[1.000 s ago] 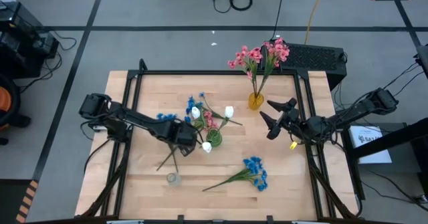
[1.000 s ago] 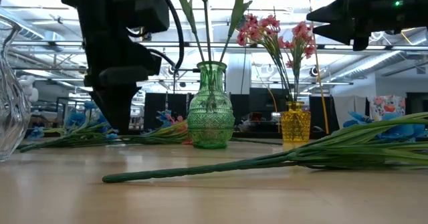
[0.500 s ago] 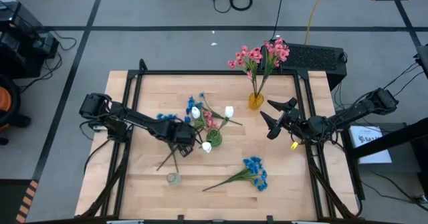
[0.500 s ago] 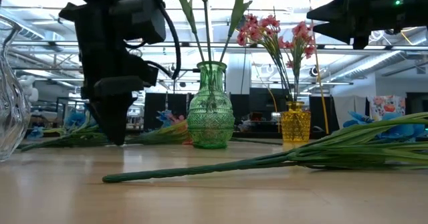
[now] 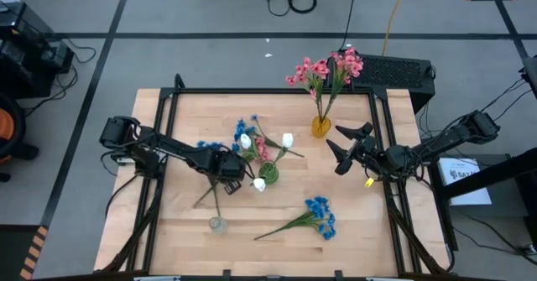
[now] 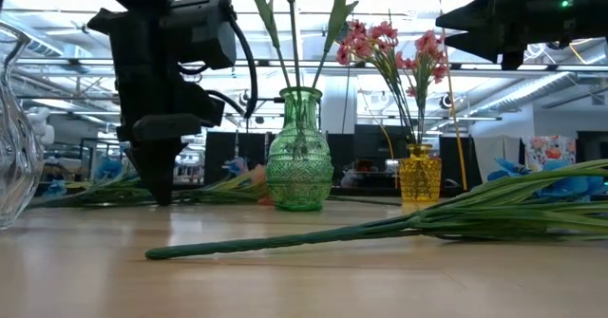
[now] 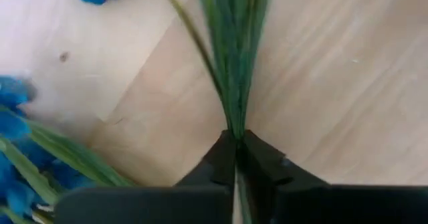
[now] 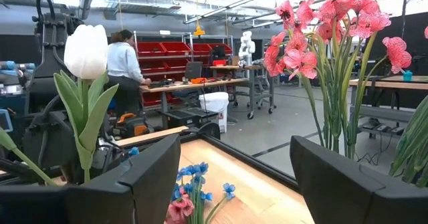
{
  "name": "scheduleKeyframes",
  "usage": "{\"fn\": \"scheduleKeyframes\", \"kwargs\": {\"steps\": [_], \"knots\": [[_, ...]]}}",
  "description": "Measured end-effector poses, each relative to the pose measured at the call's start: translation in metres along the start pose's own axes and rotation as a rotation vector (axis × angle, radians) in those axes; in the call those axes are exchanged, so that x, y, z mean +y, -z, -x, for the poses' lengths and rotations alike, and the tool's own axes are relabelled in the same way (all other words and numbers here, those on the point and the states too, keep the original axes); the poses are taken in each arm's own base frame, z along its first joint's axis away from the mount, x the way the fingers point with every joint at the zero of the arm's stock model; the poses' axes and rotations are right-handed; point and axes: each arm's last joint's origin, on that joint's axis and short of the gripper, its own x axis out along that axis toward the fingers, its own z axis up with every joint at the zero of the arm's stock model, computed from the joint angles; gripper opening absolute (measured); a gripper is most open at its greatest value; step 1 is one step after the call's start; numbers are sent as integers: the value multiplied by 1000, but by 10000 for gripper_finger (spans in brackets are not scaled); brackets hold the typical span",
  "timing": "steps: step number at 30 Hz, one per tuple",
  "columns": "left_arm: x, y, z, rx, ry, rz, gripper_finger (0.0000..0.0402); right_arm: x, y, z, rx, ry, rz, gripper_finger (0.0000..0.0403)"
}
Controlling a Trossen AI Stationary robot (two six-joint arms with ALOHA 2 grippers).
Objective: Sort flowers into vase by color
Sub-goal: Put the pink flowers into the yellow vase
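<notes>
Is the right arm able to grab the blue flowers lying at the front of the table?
Probably yes. The right gripper hangs open and empty near the yellow vase, and the blue flowers lie alone on bare wood below it in the high view. Nothing stands between them.

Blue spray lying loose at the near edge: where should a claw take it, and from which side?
Grip the blue spray on its bare stem, coming straight down. It lies flat on the table, blossoms bunched at one end, with clear wood around the stem.

Overhead view, table-level view, 2 wrist close-ups
</notes>
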Motion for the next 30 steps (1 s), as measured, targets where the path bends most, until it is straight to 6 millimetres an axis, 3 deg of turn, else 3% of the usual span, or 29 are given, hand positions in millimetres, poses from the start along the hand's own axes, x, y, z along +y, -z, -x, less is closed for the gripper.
{"fn": "scheduleKeyframes", "kwargs": {"steps": [11,16,30], "knots": [[8,4,5,21,-52,44,9,0,0,0,3,0,6,274],[16,6,20,-15,-103,103,5,0,1,0,5,0,10,274],[37,7,76,-280,-48,226,5,0,2,0,12,-1,15,274]]}}
